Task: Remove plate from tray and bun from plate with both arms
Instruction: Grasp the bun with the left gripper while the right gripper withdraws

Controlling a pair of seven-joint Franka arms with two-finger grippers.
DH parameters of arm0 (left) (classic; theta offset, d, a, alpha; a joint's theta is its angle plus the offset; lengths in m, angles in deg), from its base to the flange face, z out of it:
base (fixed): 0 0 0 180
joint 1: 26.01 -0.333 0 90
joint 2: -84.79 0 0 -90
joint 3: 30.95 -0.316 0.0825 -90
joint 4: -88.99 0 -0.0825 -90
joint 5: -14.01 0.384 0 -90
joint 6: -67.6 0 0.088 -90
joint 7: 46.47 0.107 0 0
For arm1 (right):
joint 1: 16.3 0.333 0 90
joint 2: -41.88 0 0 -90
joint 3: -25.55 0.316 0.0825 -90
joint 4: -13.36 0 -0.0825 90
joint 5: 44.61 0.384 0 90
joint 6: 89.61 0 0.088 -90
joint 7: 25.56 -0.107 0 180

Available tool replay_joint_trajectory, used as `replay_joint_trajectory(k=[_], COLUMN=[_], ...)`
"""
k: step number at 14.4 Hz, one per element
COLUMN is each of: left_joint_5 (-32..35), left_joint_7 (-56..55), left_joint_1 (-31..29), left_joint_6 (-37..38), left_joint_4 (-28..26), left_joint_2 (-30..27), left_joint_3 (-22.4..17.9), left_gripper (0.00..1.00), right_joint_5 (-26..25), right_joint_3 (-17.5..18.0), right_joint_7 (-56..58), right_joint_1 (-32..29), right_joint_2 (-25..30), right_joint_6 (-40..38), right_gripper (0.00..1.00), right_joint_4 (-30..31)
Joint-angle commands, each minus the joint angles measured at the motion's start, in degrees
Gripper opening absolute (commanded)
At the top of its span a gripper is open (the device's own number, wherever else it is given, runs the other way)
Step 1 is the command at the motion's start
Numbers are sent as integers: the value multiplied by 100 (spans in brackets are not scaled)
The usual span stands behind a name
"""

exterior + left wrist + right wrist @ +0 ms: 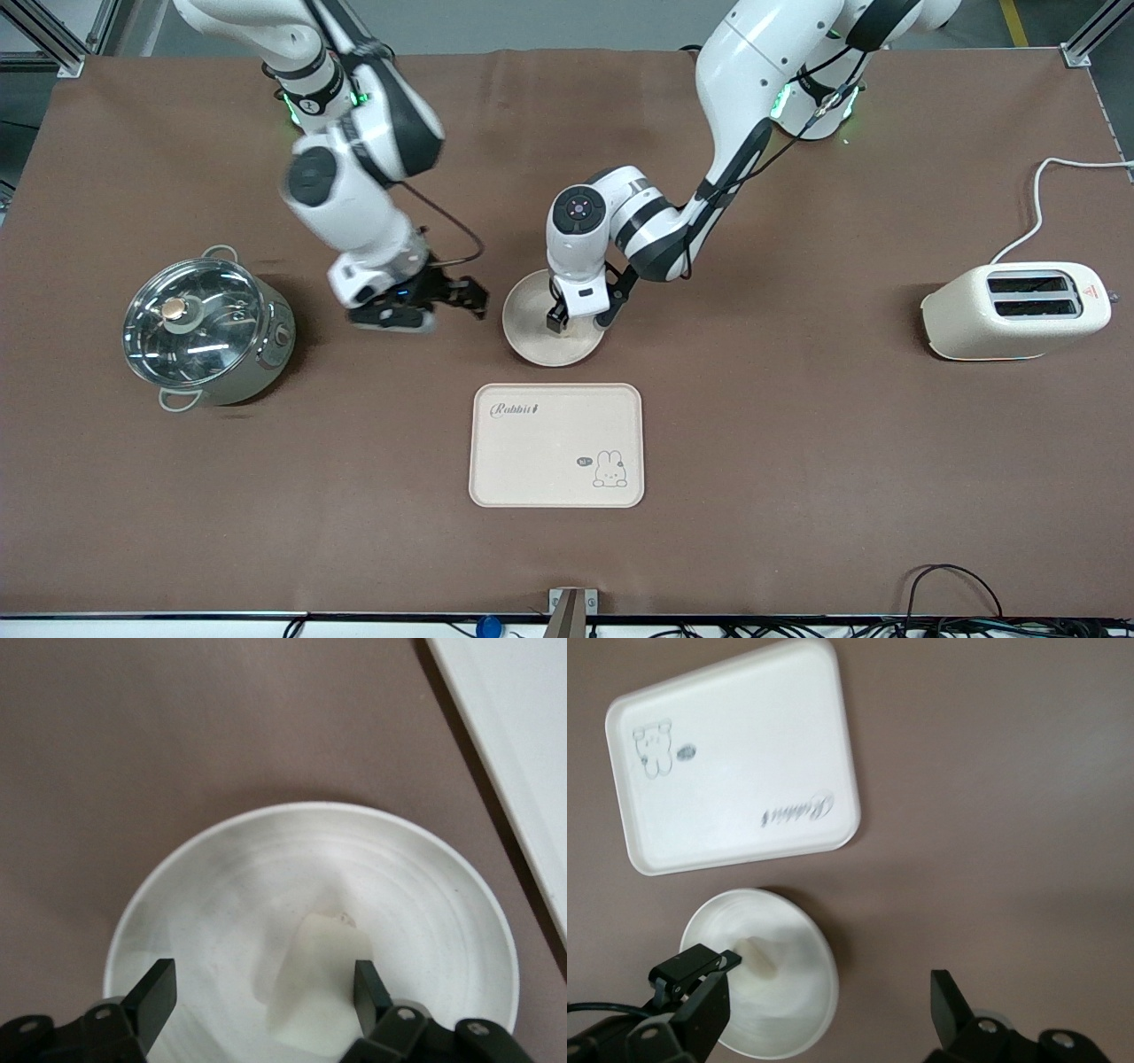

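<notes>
The round cream-white plate [530, 310] lies on the brown table, farther from the front camera than the tray. The small pale bun [323, 988] lies in it, also seen in the right wrist view [757, 958]; in the front view the left hand hides it. My left gripper [580, 326] is low over the plate, open [266, 992], with the bun between its fingers [370, 990], close against one. My right gripper [468, 299] is open and empty [824, 1005], over the table beside the plate's rim [824, 983] toward the right arm's end.
The rectangular cream tray [532, 461] with a rabbit drawing lies nearer the front camera than the plate. A steel pot [205, 332] with a glass lid stands toward the right arm's end. A cream toaster [1019, 310] with its cord stands toward the left arm's end.
</notes>
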Motion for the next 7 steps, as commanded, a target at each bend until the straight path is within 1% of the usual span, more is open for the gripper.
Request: replay_joint_trajectory(k=[1, 2, 3, 5, 6, 7], left_joint_5=[148, 148, 148, 148, 139, 139], left_joint_7=[-212, -221, -230, -308, -309, -309], left_joint_1=[63, 72, 72, 90, 90, 90], left_joint_6=[-331, -349, -350, -350, -376, -472], left_joint_4=[79, 87, 79, 87, 96, 114], left_joint_2=[125, 169, 187, 196, 222, 275], left_joint_3=[-39, -39, -39, -39, -39, -39], left_gripper=[83, 81, 76, 69, 63, 52], right_joint_5=[-502, -862, -1057, -1225, -1331, -1532], right_joint_3=[94, 94, 94, 94, 94, 94], right_joint_7=[1037, 1414, 1783, 2478, 2690, 2796], right_joint_1=[-994, -1276, -1488, -1962, -2164, -2288], right_joint_2=[-78, -96, -96, -96, -96, -96], right_joint_6=[-1361, -1740, -2005, -2453, -2638, -2788], right_gripper=[100, 100, 100, 100, 100, 100], right_joint_4=[-1129, -1542, -1807, -2195, -2353, -2502])
